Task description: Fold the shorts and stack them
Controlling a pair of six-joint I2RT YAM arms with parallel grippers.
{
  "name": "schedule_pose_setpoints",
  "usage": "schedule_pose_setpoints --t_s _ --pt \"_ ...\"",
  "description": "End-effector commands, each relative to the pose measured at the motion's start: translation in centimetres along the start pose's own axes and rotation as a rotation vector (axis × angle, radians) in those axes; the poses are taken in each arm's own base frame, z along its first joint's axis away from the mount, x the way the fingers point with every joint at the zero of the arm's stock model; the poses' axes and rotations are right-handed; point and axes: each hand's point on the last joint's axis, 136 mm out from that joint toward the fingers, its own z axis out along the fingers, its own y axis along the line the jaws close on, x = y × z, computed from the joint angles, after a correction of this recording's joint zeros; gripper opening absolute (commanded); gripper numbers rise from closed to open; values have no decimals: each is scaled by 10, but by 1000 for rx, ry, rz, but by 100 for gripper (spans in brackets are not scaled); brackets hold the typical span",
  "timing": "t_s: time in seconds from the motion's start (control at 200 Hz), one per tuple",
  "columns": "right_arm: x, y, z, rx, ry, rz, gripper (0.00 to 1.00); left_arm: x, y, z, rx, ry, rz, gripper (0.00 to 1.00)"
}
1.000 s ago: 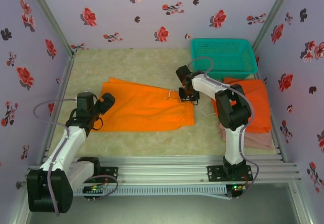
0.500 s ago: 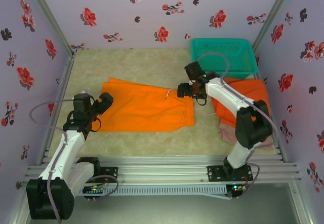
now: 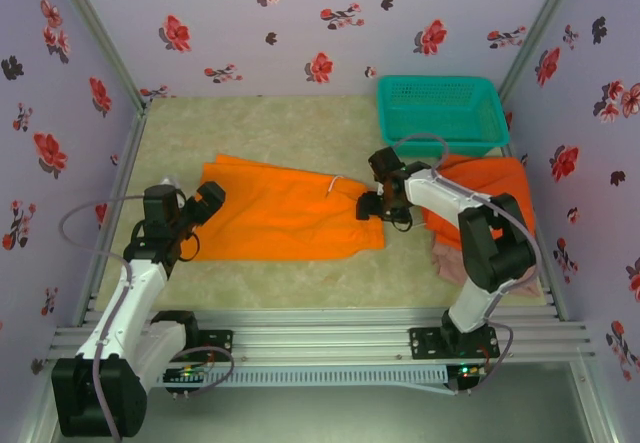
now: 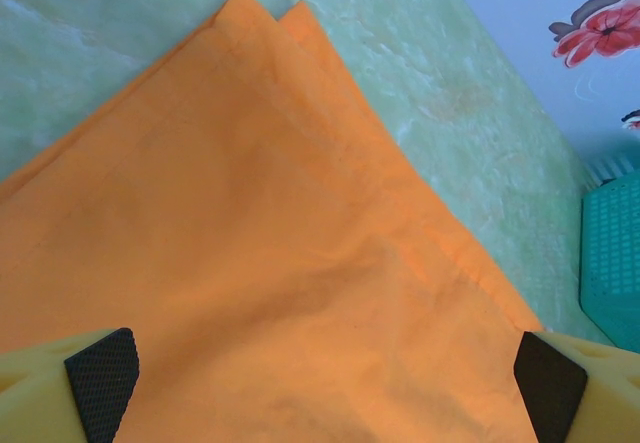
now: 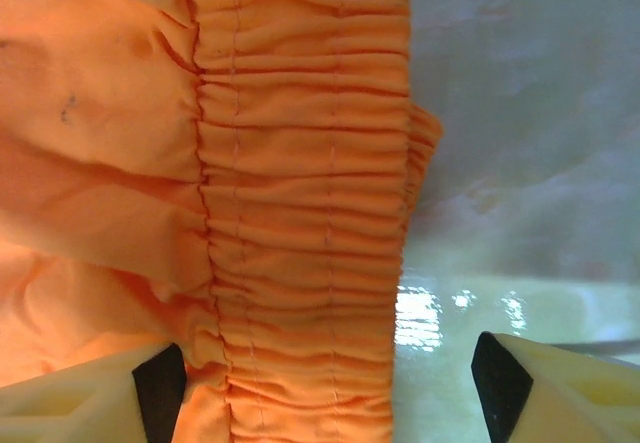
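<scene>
Two claws, both released, neither gripping cloth. First we list the right claw (image 3: 368,206): its fingers (image 5: 160,391) stand wide apart, low over the gathered elastic waistband (image 5: 305,193) of the spread orange shorts (image 3: 285,218). The band runs forward between the fingers from just under the claw; we cannot tell whether the tips touch it. Bare table (image 5: 520,143) shows to one side of the band. Behind this claw, along its own arm, we record the folded orange shorts (image 3: 505,198) lying on top of the pink-beige shorts (image 3: 522,281), whose edge shows at the near side of that pile. Past the pile's far edge, just beside it, sits the teal basket (image 3: 440,113). Second we list the left claw (image 3: 205,203): pads (image 4: 100,378) spread fully, held over the opposite leg end of the spread orange shorts. The cloth lies flat beneath it, and two hem corners (image 4: 265,13) point away from the claw onto the table.
</scene>
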Motion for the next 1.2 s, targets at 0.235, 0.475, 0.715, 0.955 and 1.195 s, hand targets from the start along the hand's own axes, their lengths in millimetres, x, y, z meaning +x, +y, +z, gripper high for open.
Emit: schedule_pose_setpoints --t_s 0.235,0.475,0.715,0.955,1.195 --pt "0 -2 33 -5 47 44 55 2 4 -1 9 -4 9 100" --pt "7 -14 50 36 76 47 22 1 4 -1 9 -9 6 99" --pt "-3 -28 39 141 52 -23 0 -1 5 -3 12 -19 8 100" --pt "-34 -26 -21 222 -23 -152 0 -6 5 -7 20 -44 1 99" --pt "-51 -51 -91 429 -55 -300 0 -7 4 -10 32 -54 1 100"
